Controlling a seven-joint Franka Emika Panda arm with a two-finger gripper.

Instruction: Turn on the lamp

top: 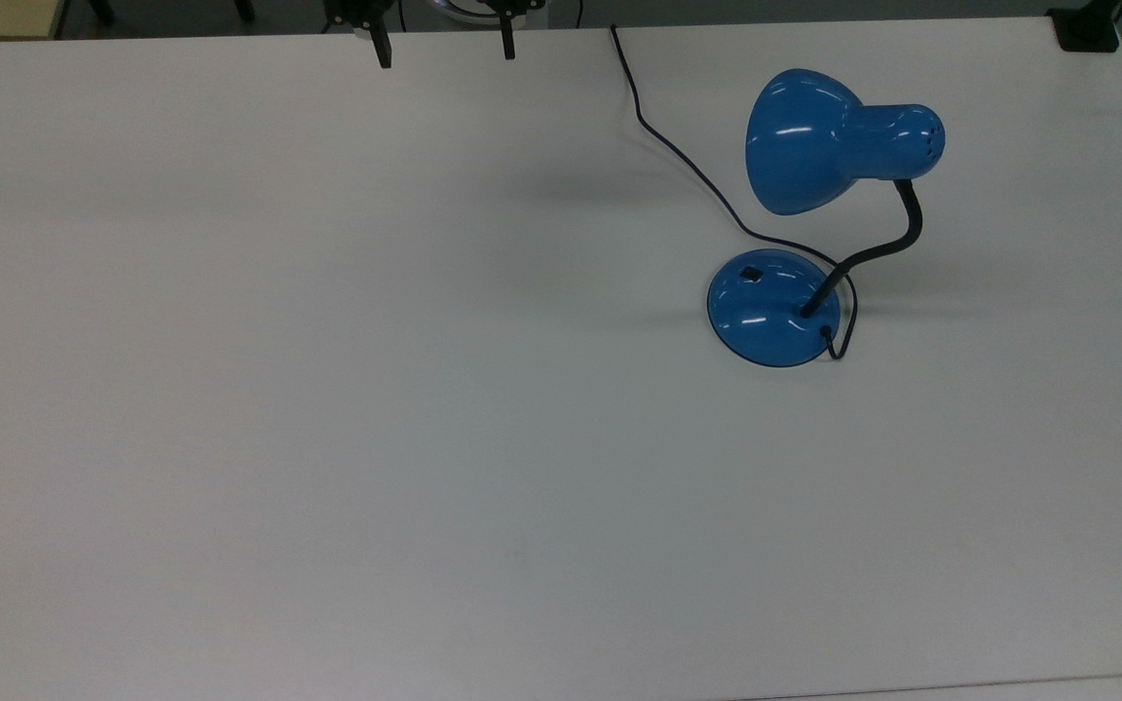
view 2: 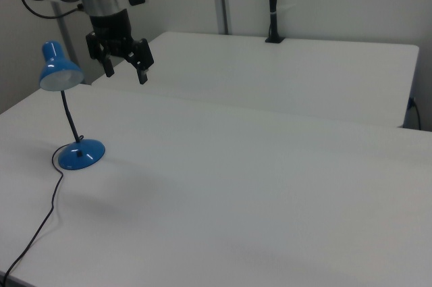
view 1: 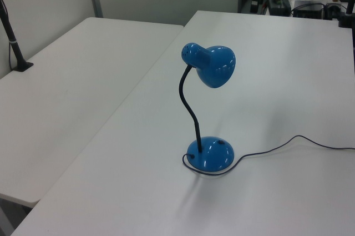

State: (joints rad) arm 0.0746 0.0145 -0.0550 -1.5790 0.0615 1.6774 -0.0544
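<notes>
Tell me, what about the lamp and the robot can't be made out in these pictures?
- Lamp: its bulb is hidden inside the shade in all three views.
- Switch: a small dark spot on the base in the top view; its position is too small to read.
- Cord: its plug end is cut off by the picture edges.
- Gripper: cut off by the top view's upper edge.

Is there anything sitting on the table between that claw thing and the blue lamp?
No. In the top view, only bare white table and the lamp's black cord lie between the open gripper and the lamp.
</notes>
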